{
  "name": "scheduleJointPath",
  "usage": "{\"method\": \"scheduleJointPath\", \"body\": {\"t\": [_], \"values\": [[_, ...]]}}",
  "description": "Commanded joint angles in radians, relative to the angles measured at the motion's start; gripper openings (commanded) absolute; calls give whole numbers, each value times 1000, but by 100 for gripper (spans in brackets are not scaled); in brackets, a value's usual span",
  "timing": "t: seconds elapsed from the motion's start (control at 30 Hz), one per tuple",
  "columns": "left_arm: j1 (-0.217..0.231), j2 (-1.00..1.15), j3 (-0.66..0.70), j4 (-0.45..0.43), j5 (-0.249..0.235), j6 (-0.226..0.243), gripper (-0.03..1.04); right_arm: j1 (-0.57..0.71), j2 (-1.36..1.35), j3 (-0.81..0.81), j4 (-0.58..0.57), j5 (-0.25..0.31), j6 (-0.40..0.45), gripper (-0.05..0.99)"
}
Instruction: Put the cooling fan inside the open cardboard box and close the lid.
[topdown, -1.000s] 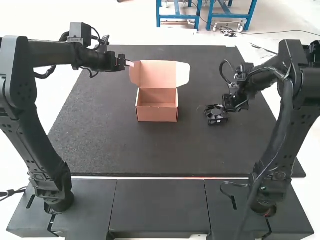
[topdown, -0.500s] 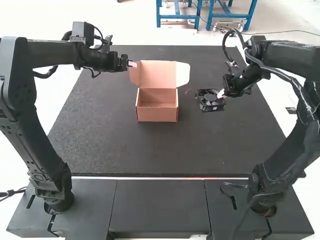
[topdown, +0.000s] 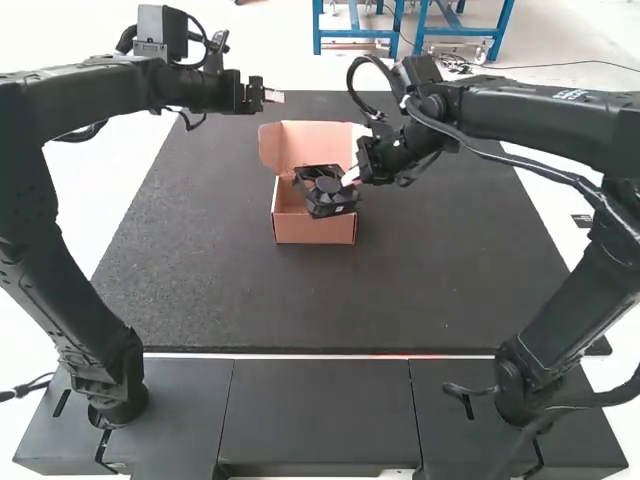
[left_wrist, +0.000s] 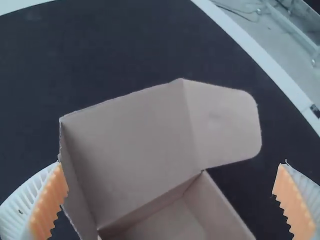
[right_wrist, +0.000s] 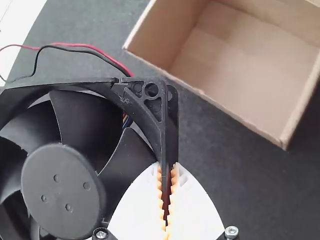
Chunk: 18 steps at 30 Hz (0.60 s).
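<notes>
A black, grainy rubber mat (topdown: 200, 260) covers the table. The right gripper (topdown: 355, 178), ribbed orange pads (right_wrist: 161, 190) clenched on the square black plastic cooling fan (topdown: 325, 190), holds it over the open cardboard box (topdown: 313, 228). The left gripper (topdown: 268, 96) hovers by the upright lid (topdown: 320, 145), jaws spread.

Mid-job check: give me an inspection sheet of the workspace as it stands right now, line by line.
Surface: black mat, lying flat.
Job's things: box open, lid upright, nothing lying inside; fan held tilted at the box's opening.
Clutter: nothing seen.
Grippers: right gripper shut on the fan's frame; left gripper open, over the lid.
Cables: red and black wires trail from the fan.
Surroundings: blue metal frames on the floor beyond the mat.
</notes>
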Motion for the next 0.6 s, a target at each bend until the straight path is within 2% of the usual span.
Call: {"method": "scheduleJointPath", "body": {"t": [0.0,0.23,0.33,0.5,0.57], "values": [[-4,-35,46,8,-58,-10,97,10,48,51,30,12,69,-2],[2,-53,36,45,-63,4,97,8,149,108,120,49,78,-2],[16,-53,20,102,-61,73,97,-4,192,138,157,65,76,-2],[28,-59,-17,194,-61,63,97,-38,263,177,201,72,70,-2],[36,-59,-34,238,-64,40,97,-47,287,189,215,72,69,-2]]}}
